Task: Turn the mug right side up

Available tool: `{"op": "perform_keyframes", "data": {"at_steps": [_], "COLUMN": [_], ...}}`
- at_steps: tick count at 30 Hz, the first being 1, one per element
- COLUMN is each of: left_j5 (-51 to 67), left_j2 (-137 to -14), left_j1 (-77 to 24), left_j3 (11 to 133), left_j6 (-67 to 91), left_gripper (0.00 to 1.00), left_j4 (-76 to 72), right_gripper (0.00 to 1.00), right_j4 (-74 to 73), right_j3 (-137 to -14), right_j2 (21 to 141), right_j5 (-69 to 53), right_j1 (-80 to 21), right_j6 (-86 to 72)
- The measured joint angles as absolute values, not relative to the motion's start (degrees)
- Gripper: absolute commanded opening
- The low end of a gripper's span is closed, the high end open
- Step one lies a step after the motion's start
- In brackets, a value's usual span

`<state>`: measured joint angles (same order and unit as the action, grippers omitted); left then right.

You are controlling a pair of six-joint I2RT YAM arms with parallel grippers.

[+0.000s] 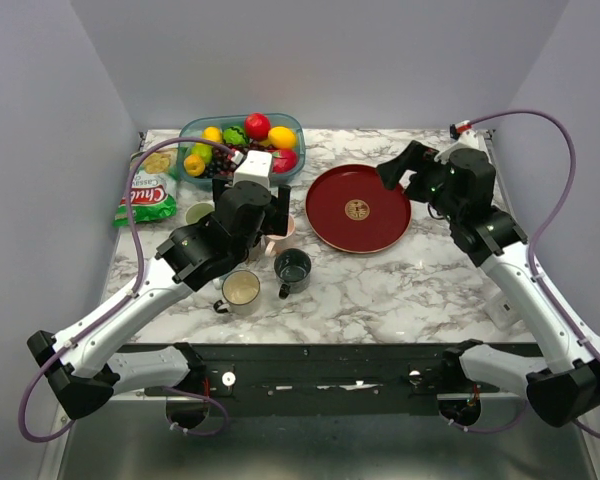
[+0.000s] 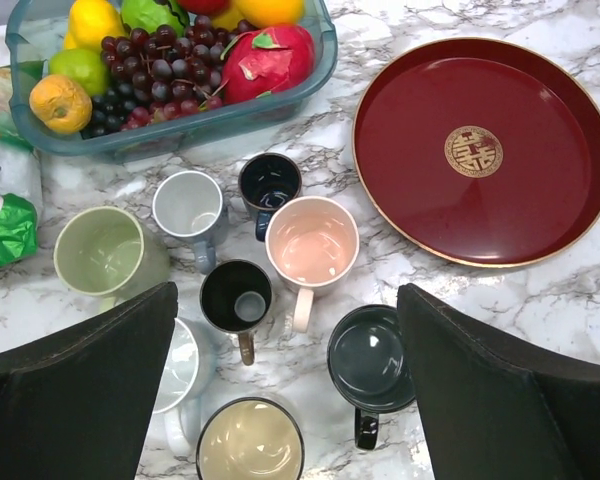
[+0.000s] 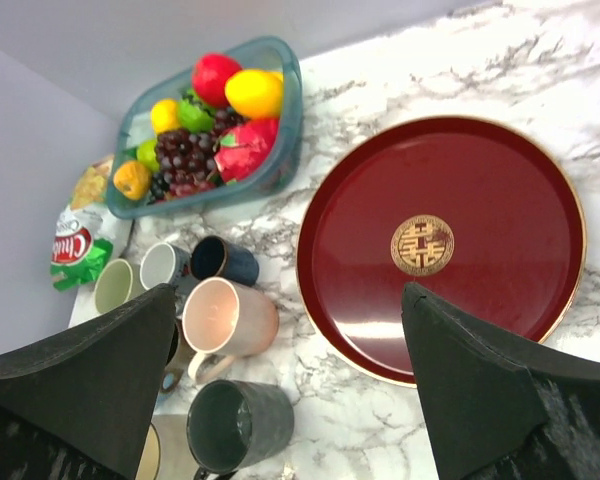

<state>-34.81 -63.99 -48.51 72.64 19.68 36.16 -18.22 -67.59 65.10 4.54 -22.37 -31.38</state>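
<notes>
Left gripper (image 2: pixel 287 300) hangs with its fingers spread wide and nothing between them, directly above the pink mug (image 2: pixel 312 240). That mug stands mouth-up on the marble table (image 2: pixel 580 320).

The left wrist view shows seven more mugs around it, all mouth-up: a black mug (image 2: pixel 236 295) just beside it, a navy mug (image 2: pixel 270 182), a grey mug (image 2: pixel 188 205), a green mug (image 2: pixel 100 250), a white mug (image 2: pixel 180 365) (half hidden by a finger), a cream mug (image 2: pixel 250 440) and a dark grey mug (image 2: pixel 370 358).

From the top view the arm covers most of this cluster, leaving the cream and dark grey mugs in plain view and the pink one partly visible.

Right gripper (image 3: pixel 287 310), likewise spread and empty, hovers at the far right rim of the red tray (image 2: pixel 420 120). A fruit basket (image 2: pixel 170 130) sits behind the mugs, and a snack bag (image 1: pixel 145 200) lies at the left.
</notes>
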Motion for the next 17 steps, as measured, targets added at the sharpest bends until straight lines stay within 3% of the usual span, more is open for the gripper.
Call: {"op": "perform_keyframes", "data": {"at_steps": [17], "left_j5": [-35.2], "left_j2": [-65.0], "left_j1": [-48.5], "left_j3": [72.6], "left_j6": [18.2], "left_gripper": [0.99], "left_j4": [36.5], "right_gripper": [1.0], "right_j4": [-17.1], "right_j3": [-66.7], "right_j2": [63.7], "right_j5": [6.7], "right_j1": [-22.4], "right_j6": [-30.4]}}
